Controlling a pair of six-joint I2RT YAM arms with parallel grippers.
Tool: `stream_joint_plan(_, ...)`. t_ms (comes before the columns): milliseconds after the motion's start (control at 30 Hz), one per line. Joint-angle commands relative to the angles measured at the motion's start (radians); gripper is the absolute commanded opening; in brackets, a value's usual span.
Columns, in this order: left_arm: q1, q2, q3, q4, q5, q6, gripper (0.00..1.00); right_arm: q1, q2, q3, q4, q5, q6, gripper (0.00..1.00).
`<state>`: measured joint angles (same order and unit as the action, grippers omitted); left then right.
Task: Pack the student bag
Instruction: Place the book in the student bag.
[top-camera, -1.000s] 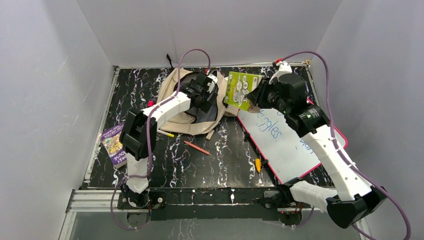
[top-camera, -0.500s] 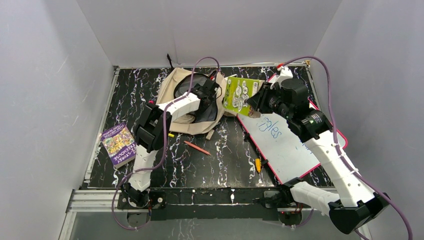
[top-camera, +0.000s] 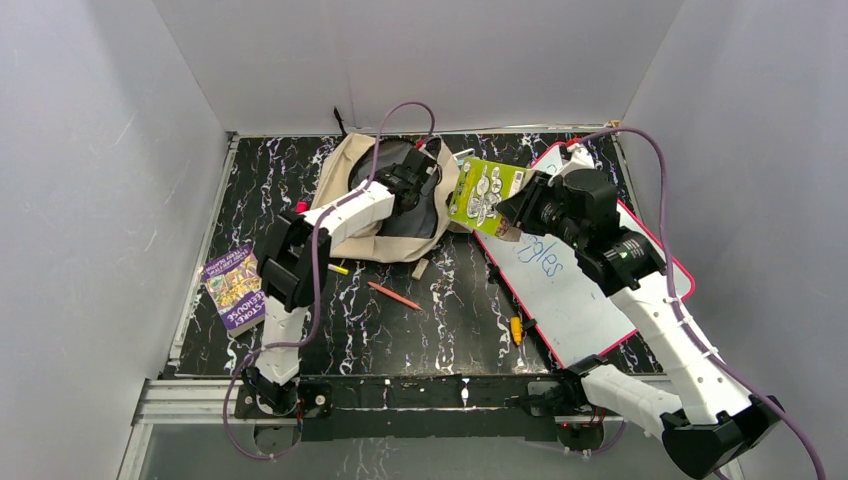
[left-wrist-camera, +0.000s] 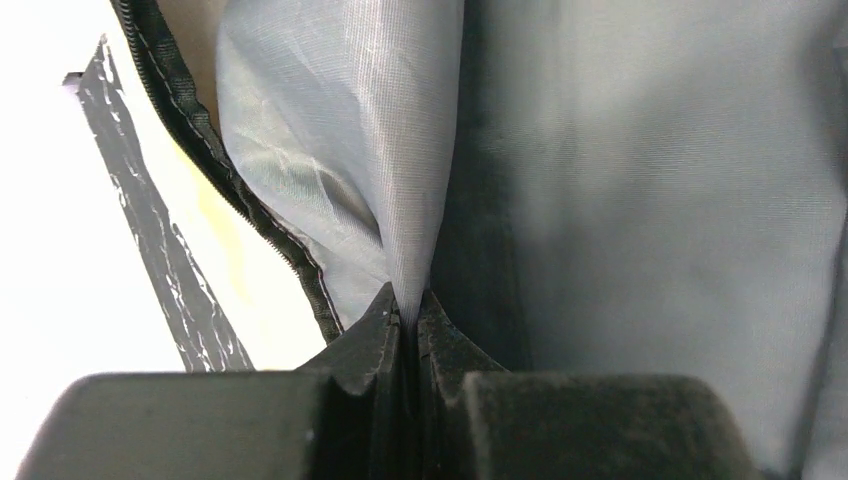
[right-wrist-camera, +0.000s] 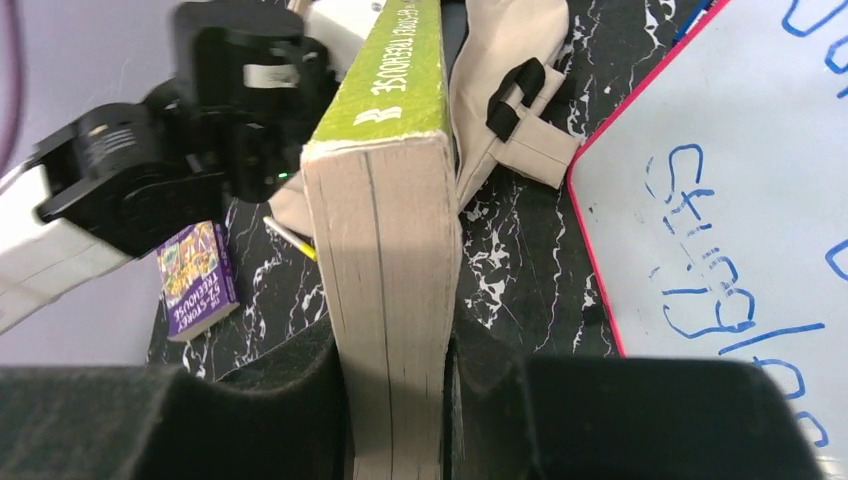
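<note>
A beige fabric student bag (top-camera: 340, 180) with a black zipper and grey lining lies at the far middle of a black, white-veined table (top-camera: 440, 320), its mouth gaping open toward the camera above. The left gripper (top-camera: 415, 182) reaches into that opening. In the left wrist view its fingers are pressed together on a thin fold of the grey lining (left-wrist-camera: 330, 150), clamped right at the tips of the left gripper (left-wrist-camera: 408, 310), with the zipper teeth running along the bag's edge to the left.

Just beside the bag's right edge, the right gripper (top-camera: 512, 213) hangs above the table and clasps a green paperback book (top-camera: 485, 192), tilted, cover up. The right wrist view shows the book (right-wrist-camera: 385, 250) wedged edge-on between the two black fingers (page block facing the lens, green spine on top), with the right gripper (right-wrist-camera: 395, 380) closed firmly on both covers.

Under the right arm lies a pink-framed whiteboard (top-camera: 590, 290) bearing blue handwriting. A red pencil (top-camera: 394, 295) and a short yellow stick (top-camera: 338, 268) lie in front of the bag. A small yellow-orange object (top-camera: 516, 328) rests by the whiteboard's near-left edge. A purple book (top-camera: 234, 288) lies well apart at the table's left side.
</note>
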<state>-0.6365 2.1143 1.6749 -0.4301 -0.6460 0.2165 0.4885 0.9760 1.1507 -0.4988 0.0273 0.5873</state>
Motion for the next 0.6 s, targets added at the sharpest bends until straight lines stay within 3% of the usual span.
stream_joint_plan(0, 0.004, -0.168, 0.005, 0.017, 0.002, -0.043, 0.00, -0.002, -0.038, 0.009, 0.163, 0.097, 0.114, 0.00)
stream_joint_plan(200, 0.014, -0.234, -0.014, 0.039, 0.046, -0.087, 0.00, -0.002, 0.001, -0.014, 0.232, 0.057, 0.198, 0.00)
stream_joint_plan(400, 0.019, -0.275, -0.067, 0.073, 0.062, -0.127, 0.00, -0.001, 0.081, -0.076, 0.461, -0.056, 0.357, 0.00)
stream_joint_plan(567, 0.025, -0.274, -0.072, 0.073, 0.085, -0.163, 0.00, -0.002, 0.144, -0.054, 0.474, 0.014, 0.370, 0.00)
